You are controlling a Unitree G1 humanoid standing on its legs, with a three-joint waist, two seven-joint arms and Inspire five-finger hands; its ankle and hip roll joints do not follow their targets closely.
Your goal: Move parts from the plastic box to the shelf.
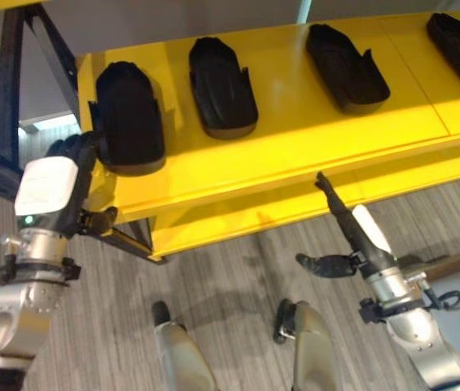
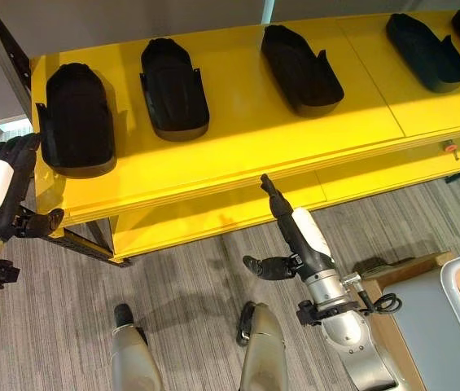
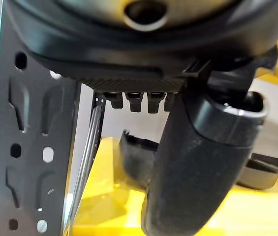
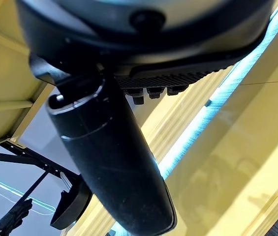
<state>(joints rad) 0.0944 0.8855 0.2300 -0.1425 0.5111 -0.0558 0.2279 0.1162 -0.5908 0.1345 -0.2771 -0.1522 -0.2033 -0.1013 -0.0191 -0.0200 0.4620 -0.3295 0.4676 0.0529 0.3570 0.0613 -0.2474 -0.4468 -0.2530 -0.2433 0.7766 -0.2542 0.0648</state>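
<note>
Right hand sits closest in the left eye view, at five o'clock, fingers straight and empty below the yellow shelf. Left hand, at nine o'clock, is near the end black part; it does not grip it. Right eye view: more parts line the shelf. Left wrist view: thumb before that part.

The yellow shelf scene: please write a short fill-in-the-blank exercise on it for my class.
1. The black parts lie on a shelf coloured ____.
2. The left hand is at the shelf's ____ end.
3. The right hand has its fingers stretched ____.
4. The right hand holds ____.

Missing words: yellow; left; straight; nothing
</note>
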